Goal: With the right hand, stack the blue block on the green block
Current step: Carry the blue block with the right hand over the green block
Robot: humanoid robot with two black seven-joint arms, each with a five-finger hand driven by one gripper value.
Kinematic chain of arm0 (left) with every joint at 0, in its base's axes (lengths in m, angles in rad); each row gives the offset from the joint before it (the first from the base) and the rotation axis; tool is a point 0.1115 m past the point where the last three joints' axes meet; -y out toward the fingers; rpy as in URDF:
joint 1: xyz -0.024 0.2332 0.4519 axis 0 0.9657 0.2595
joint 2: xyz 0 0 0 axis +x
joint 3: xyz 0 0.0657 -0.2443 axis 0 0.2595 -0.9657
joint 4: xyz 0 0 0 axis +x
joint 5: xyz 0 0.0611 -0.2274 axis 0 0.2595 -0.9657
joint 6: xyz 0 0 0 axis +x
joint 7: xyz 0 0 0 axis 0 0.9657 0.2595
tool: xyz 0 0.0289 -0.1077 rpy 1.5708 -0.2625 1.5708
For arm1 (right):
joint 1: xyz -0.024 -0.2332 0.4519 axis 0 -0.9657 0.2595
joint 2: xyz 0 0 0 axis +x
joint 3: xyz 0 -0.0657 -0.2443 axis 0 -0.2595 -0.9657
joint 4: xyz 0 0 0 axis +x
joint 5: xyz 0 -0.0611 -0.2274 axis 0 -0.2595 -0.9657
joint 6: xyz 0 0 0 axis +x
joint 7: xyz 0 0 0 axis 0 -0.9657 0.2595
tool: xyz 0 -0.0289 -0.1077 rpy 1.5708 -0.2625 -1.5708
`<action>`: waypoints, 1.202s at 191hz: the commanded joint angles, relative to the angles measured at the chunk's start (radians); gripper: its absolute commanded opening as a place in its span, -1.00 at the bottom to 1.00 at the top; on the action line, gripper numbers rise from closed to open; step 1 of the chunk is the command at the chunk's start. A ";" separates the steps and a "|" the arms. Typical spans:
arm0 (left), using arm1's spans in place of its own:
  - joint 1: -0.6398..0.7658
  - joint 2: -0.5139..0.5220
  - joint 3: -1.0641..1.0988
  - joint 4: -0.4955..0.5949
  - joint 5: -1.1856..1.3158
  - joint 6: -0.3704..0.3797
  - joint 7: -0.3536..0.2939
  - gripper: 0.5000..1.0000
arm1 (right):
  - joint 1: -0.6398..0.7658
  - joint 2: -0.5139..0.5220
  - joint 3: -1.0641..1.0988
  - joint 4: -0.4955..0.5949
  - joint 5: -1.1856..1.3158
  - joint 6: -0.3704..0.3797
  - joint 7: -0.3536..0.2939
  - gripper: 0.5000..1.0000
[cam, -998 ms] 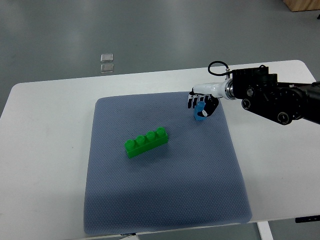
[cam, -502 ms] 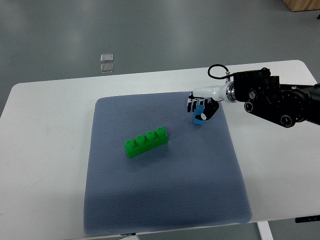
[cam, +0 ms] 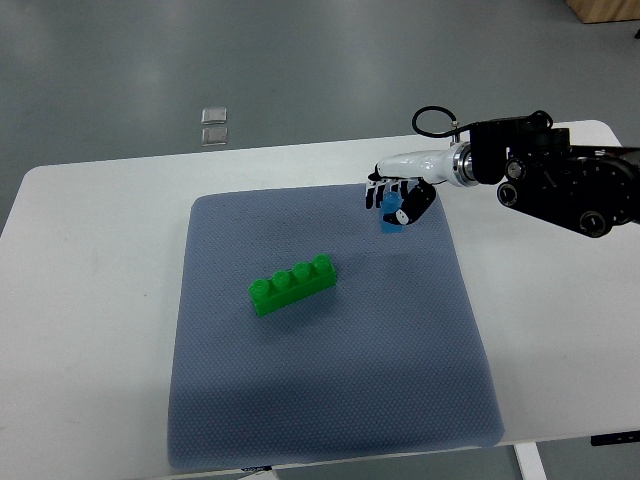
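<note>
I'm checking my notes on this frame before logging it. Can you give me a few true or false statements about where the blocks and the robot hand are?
1. The right robot hand grasps the blue block. True.
2. The blue block already sits on the green block. False: the two are apart, the blue one up in the hand near the mat's far right part.
3. The green block lies on the blue-grey mat. True.
4. The green block shows two studs on top. False: it shows four in a row.
5. The left robot hand reaches over the mat. False: no left arm shows in the view.
</note>
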 commanded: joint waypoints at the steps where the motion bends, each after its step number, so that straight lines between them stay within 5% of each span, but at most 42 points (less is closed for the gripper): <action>1: 0.000 0.000 0.000 0.000 0.000 0.000 0.000 1.00 | 0.047 -0.027 0.001 0.058 0.005 0.015 0.000 -0.73; 54: 0.000 0.000 -0.002 0.000 0.000 0.000 0.000 1.00 | 0.185 -0.077 -0.006 0.247 0.091 0.061 -0.002 -0.73; 98: 0.000 0.000 -0.002 0.000 0.000 0.000 0.000 1.00 | 0.229 -0.036 -0.005 0.297 0.211 0.041 0.003 -0.73; 172: 0.000 0.000 0.000 0.009 0.000 0.000 0.000 1.00 | 0.175 0.082 -0.008 0.313 0.227 -0.144 0.149 -0.73; 230: 0.000 0.000 0.000 0.007 0.000 0.000 0.000 1.00 | 0.102 0.104 -0.025 0.303 0.140 -0.217 0.161 -0.72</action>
